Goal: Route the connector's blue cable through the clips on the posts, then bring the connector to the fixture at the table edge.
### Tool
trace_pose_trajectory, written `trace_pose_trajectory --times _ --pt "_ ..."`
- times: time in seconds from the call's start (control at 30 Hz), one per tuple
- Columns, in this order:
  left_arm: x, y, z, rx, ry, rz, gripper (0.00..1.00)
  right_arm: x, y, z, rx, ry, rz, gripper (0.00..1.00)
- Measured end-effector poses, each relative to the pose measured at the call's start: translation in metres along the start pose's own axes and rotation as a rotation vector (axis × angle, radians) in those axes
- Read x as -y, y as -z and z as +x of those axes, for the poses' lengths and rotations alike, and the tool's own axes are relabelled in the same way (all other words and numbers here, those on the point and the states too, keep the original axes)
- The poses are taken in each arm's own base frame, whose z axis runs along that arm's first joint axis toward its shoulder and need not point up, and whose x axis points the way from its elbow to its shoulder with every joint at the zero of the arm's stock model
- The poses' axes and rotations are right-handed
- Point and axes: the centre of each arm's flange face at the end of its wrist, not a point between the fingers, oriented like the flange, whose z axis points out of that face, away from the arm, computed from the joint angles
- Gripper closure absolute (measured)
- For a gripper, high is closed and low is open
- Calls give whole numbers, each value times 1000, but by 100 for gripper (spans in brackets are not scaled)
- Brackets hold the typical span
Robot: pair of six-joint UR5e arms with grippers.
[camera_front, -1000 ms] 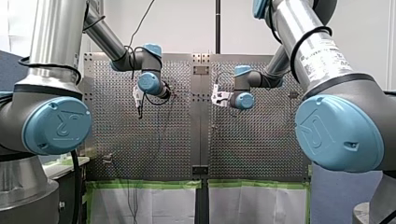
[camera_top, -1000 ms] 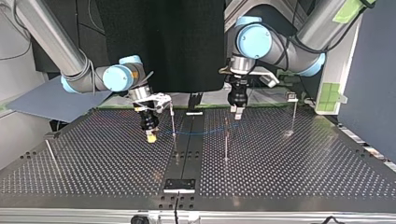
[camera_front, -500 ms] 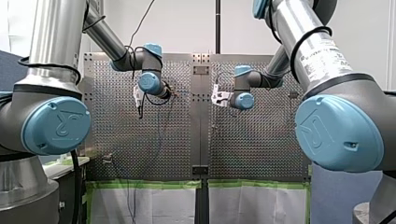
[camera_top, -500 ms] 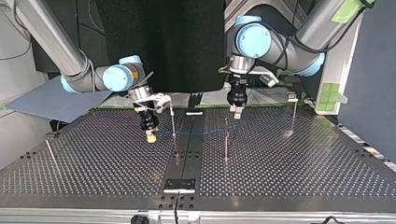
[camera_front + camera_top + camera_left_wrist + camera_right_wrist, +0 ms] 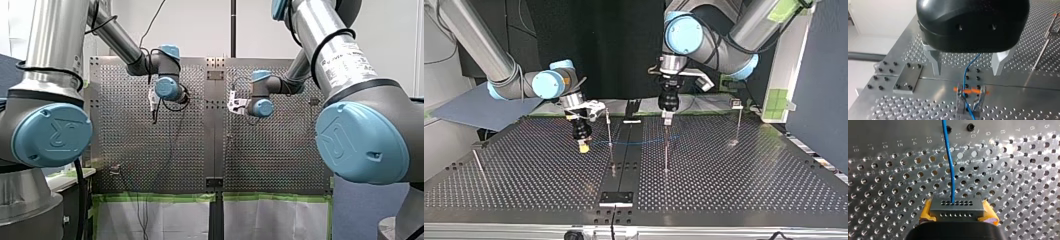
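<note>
Blue cable (image 5: 949, 165) mid-routing.
Right jaws clamp the connector (image 5: 956, 208); open left jaws straddle the cable over a clip (image 5: 978, 98) and should move on, still open, towards the table's middle next.

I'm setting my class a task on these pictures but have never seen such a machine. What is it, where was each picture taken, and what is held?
Two robot arms work at a perforated metal table. One picture looks from behind the arms, one faces them across the table, two come from cameras on the wrists. Thin upright posts stand on the table. My right claw, with yellow pads, is shut on a grey connector whose blue cable trails away. My left claw is open, the cable passing between its fingers, a post's clip just ahead.
</note>
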Motion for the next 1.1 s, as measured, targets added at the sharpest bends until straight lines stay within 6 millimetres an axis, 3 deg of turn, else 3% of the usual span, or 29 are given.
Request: trace_pose_trajectory --times 0.23,0.7,0.87,1.1 --pt "28 -5 4 7 -45 0 0 -2 1 -1 12 20 -5 100" --pt "78 12 -20 37 -38 1 0 -6 3 -3 34 66 -27 100" --pt "90 17 -17 28 -47 -11 0 -6 3 -3 30 65 -26 100" --pt "96 3 0 16 -64 -67 0 -5 2 -3 26 62 -24 100"
